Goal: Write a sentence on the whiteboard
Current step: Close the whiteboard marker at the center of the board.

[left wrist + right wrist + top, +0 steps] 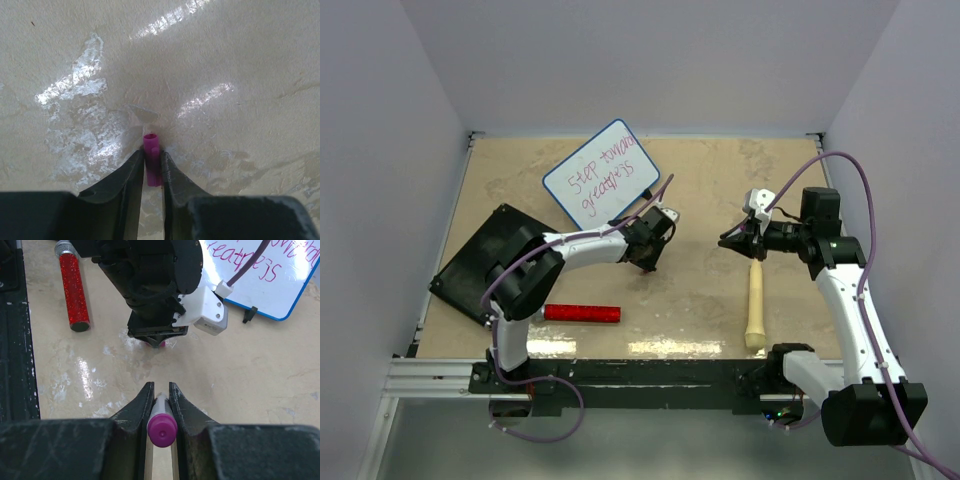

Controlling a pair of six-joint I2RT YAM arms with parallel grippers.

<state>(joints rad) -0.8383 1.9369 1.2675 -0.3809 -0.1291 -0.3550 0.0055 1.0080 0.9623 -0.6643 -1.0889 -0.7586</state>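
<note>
Near centre of top view: left gripper point(152, 157) pinching small purple plastic cap point(152, 167); right gripper point(160, 390) pinching purple-ended marker pen point(162, 429), long axis aimed at cap. Blue-rimmed white whiteboard point(560, 186), upper centre, nearer left arm, bears purple handwritten sentence point(603, 172).

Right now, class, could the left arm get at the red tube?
Probably yes: the red tube lies uncovered beside that arm's base, but the left hand is pinching a purple cap, so it would need freeing first.
</note>
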